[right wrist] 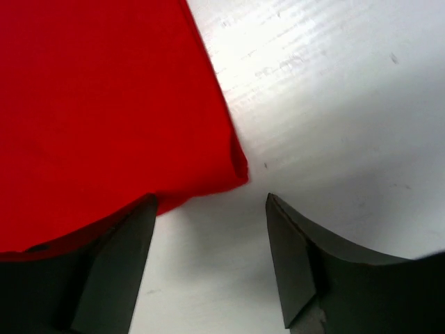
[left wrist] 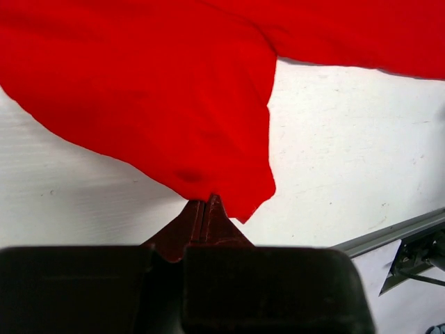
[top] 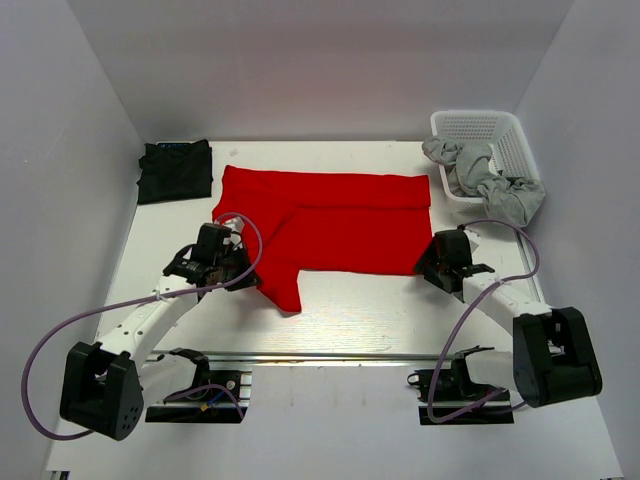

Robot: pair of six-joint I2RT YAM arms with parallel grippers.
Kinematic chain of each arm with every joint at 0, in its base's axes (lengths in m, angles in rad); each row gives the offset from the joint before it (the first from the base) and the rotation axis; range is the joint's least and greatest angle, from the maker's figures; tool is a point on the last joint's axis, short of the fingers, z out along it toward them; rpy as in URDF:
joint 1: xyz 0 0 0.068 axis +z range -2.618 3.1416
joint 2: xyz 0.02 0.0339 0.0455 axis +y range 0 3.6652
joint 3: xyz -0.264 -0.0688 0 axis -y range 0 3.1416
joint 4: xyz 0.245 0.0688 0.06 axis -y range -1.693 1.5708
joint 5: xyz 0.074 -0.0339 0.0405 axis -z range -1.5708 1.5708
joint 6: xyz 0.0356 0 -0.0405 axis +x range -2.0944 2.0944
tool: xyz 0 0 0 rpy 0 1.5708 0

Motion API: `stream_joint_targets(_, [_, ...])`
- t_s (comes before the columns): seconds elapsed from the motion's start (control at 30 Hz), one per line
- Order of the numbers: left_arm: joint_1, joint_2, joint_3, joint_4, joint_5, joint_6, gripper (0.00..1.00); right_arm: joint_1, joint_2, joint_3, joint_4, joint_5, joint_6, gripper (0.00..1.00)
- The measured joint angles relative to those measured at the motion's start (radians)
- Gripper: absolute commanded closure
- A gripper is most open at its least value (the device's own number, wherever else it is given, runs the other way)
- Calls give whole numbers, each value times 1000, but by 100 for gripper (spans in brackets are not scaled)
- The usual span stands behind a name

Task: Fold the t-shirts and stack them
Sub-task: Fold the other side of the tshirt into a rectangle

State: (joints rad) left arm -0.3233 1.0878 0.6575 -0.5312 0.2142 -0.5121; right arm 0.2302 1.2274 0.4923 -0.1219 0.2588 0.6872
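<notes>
Left wrist: left claw (left wrist: 207,207) clenched on soft red t-shirt (left wrist: 160,90); right claw (right wrist: 209,199) released.

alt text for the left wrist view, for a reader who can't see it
The left gripper is shut, pinching the near edge of a red t-shirt that spreads across the upper frame. Bare white table lies to the right, with a metal rail at the lower right.
</notes>
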Motion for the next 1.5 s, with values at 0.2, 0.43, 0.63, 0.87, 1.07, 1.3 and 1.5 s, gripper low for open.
stream_joint_targets(0.2, [0,-7,0,29,8,4,100,0,51,9,58,-3,21,65])
stream_joint_targets(0.43, [0,-18,15,66,7,5,100,0,29,8,57,-10,32,92])
stream_joint_targets(0.63, [9,16,76,106,3,3,100,0,25,12,58,-25,12,100])
stream_joint_targets(0.87, [14,162,232,122,-89,3,100,0,82,107,55,-37,-17,100])
stream_joint_targets(1.07, [21,315,387,143,-167,11,100,0,161,240,38,-42,-64,100])
stream_joint_targets(1.3, [28,459,551,159,-263,53,100,0,279,413,-11,-35,-124,100])
stream_joint_targets(1.5, [51,528,639,180,-330,111,100,0,366,539,-65,-5,-158,100])
